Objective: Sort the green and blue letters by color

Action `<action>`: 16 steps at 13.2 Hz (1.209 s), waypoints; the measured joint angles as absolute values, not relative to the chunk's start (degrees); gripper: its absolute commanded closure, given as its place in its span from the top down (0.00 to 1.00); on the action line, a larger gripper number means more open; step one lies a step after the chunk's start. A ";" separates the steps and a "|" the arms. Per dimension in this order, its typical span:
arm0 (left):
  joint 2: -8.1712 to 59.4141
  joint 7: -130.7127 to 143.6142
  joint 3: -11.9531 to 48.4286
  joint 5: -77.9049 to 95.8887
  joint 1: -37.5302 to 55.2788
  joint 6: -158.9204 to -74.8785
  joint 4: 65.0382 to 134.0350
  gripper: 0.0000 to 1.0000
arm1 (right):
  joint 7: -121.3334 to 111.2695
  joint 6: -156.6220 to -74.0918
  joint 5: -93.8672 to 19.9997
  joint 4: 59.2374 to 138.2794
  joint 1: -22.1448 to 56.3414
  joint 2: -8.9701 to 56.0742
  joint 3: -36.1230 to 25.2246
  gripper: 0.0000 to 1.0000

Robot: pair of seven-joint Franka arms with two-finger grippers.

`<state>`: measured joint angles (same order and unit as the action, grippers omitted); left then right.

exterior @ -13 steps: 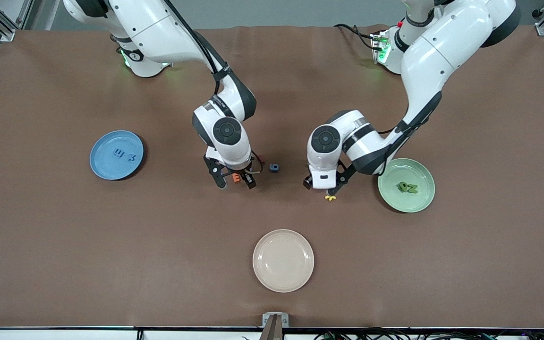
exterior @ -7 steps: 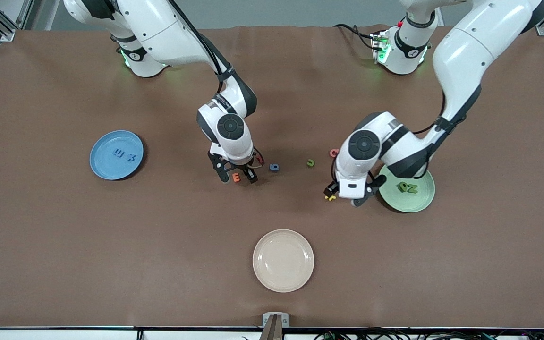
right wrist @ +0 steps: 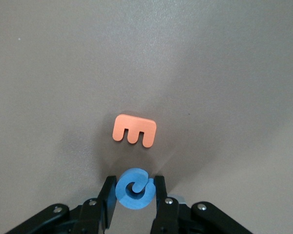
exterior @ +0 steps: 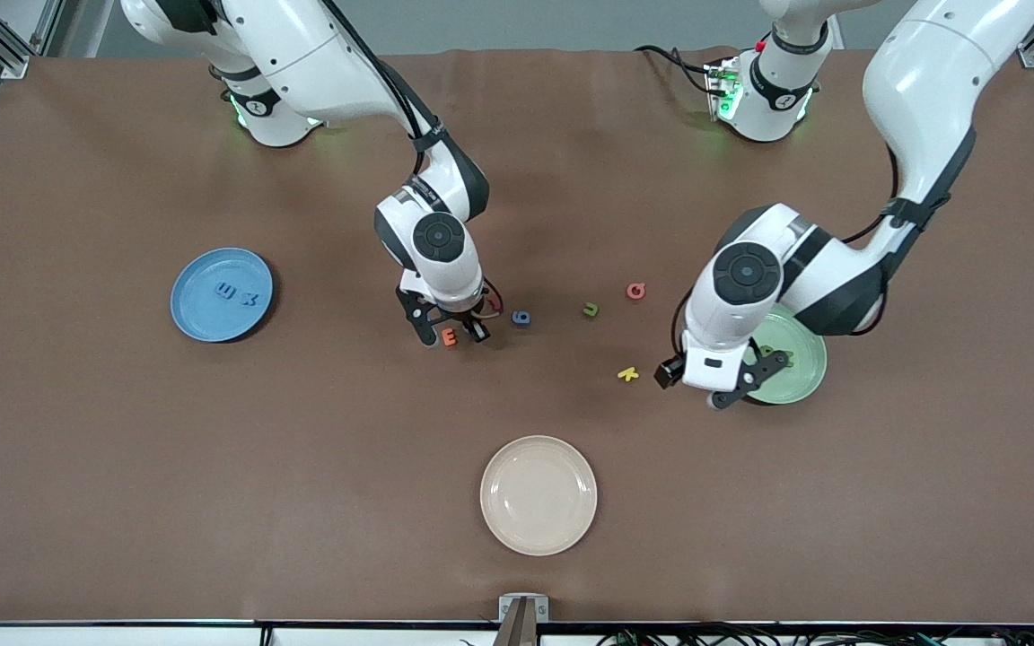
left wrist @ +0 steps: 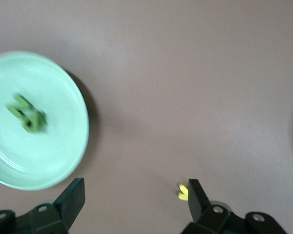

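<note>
My right gripper (exterior: 454, 334) hangs low over the mid table, shut on a round blue letter (right wrist: 135, 188), with an orange E (right wrist: 135, 130) on the table just beneath. A second blue letter (exterior: 521, 318) lies beside it, and an olive-green U (exterior: 590, 309) lies farther toward the left arm's end. Two blue letters (exterior: 239, 294) lie on the blue plate (exterior: 198, 323). Green letters (left wrist: 27, 113) lie on the green plate (left wrist: 63, 161), partly hidden in the front view. My left gripper (exterior: 722, 381) is open and empty at that plate's edge (exterior: 809, 381).
A yellow K (exterior: 627, 373) lies between the green U and my left gripper, and it also shows in the left wrist view (left wrist: 183, 191). A pink Q (exterior: 635, 290) lies near the U. A beige plate (exterior: 538, 494) sits nearest the front camera.
My left arm swung from the mid table toward the green plate, uncovering the green U, the pink Q and the yellow K. My right gripper barely shifted.
</note>
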<state>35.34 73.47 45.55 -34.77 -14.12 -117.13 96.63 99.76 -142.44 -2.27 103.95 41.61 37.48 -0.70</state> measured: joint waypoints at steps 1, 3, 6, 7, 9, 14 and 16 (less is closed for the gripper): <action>35.26 70.35 45.55 -34.77 -14.36 -114.61 94.43 0.99 | 99.72 -142.43 -2.27 103.95 41.61 37.48 -0.71 0.00; 35.18 65.15 45.60 -34.77 -14.56 -110.25 90.01 0.99 | 98.72 -141.03 -2.22 103.70 41.59 37.41 -0.86 0.00; 34.64 61.99 46.81 -34.49 -14.52 -105.57 85.97 0.99 | 91.38 -129.24 -2.20 101.53 39.99 34.71 -1.92 0.00; 34.62 62.85 47.32 -33.82 -14.21 -104.92 86.13 0.99 | 87.29 -124.66 -2.20 100.92 38.28 32.55 -2.09 0.00; 35.08 68.65 47.53 -32.30 -12.74 -104.63 88.40 0.98 | 78.54 -116.19 -2.22 100.79 33.79 27.35 -2.24 0.00; 39.08 92.55 47.53 -32.08 -7.61 -115.80 99.78 0.90 | 53.84 -110.78 -2.03 110.46 22.53 15.44 -2.52 0.00; 39.98 101.17 47.53 -32.18 -6.41 -119.99 104.11 0.82 | 43.95 -111.00 -1.71 116.03 16.97 11.26 -2.67 0.00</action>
<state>39.98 101.17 47.53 -32.18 -6.41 -119.99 104.11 43.95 -111.00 -1.71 116.03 16.97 11.26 -2.67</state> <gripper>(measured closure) 0.062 0.639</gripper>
